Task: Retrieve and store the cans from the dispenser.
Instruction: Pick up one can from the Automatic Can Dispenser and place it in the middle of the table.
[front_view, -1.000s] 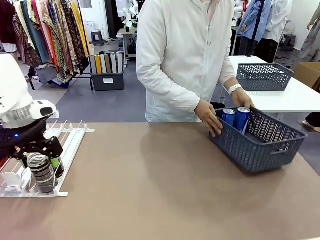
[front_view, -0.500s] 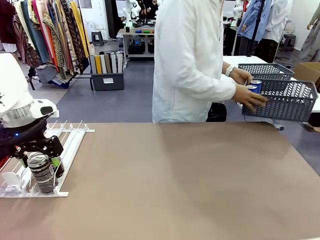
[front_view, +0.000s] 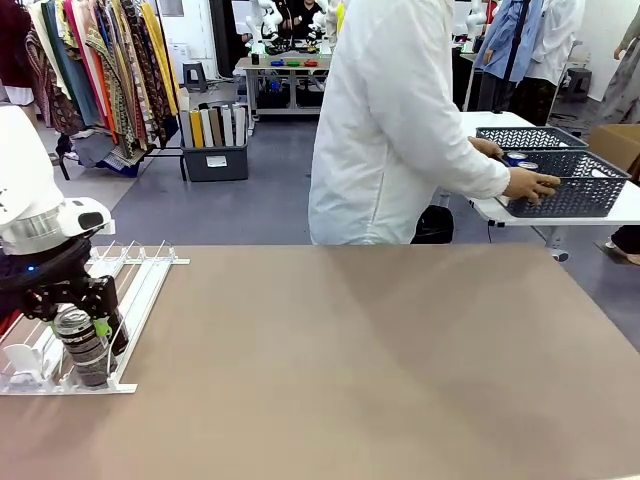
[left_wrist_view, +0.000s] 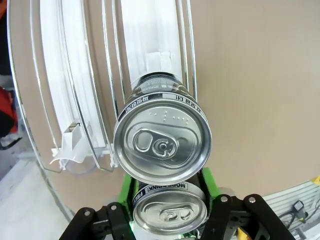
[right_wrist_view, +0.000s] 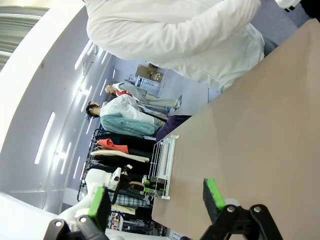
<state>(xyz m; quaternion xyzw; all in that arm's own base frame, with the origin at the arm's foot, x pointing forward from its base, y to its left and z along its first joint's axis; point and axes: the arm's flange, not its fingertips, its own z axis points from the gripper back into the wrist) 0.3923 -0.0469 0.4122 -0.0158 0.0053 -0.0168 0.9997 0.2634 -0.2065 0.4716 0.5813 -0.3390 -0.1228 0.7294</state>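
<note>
Left gripper (left_wrist_view: 167, 200) seems clenched on the front can (left_wrist_view: 170, 216) in the dispenser (front_view: 140, 290), lift-out next; right gripper (right_wrist_view: 155, 197) gapes empty.

Glossy metal tops gleaming on the cans (left_wrist_view: 161, 145) in the white plastic-and-wire dispenser (left_wrist_view: 147, 45), matt tabletop (front_view: 350, 360) beside it.

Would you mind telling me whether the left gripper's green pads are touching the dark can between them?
Touching. In the left wrist view the pads of the left gripper sit flush against both sides of the dark can, with no gap visible.
</note>
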